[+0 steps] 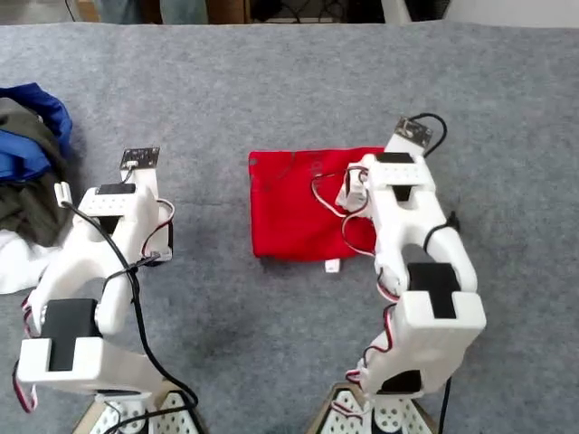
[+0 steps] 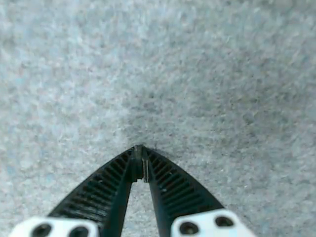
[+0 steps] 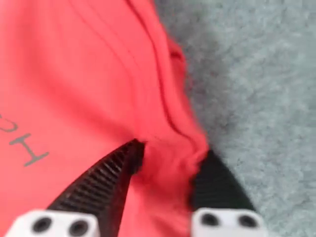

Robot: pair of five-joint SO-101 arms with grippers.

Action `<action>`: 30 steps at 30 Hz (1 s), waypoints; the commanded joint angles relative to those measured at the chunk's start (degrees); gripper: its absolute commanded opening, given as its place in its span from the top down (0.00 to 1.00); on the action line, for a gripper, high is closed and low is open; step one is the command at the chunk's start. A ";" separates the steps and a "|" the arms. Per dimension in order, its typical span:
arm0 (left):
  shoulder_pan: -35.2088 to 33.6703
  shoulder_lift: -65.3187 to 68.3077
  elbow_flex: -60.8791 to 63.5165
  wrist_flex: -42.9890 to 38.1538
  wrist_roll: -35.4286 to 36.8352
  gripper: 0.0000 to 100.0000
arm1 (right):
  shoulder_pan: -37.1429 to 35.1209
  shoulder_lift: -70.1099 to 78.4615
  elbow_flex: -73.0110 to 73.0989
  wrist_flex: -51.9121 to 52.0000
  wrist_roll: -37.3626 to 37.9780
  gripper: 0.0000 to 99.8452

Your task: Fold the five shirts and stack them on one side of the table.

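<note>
The red shirt [image 1: 294,203] lies folded small mid-table [image 1: 271,81], and the right gripper [image 3: 170,165] pinches a ridge of cloth at its edge, so I take this for the last fold or the carry to the stack. The left gripper [image 2: 139,160] rests clenched on nothing on bare felt, between the shirt and the pile [image 1: 27,172] of loose shirts. Next, I'd say, that pinch must hold while the shirt is drawn aside flat.

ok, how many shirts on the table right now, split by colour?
red shirt: 1
blue shirt: 1
olive shirt: 1
white shirt: 1
Total: 4 that I can tell apart
</note>
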 commanded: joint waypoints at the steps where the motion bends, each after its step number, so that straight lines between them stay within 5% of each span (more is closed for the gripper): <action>1: -0.48 -2.11 0.13 -0.35 -0.44 0.97 | -1.32 1.27 -1.54 0.88 1.32 0.98; 11: -0.48 -2.02 0.31 -0.35 -0.44 0.97 | -0.62 0.84 -8.31 5.98 6.33 0.99; 22: -0.48 -2.02 0.31 -0.35 -0.44 0.97 | 4.57 1.27 -34.24 22.95 21.27 0.99; 30: -0.40 -2.02 0.31 -0.35 -0.44 0.97 | 12.04 4.18 -43.56 24.00 31.47 0.99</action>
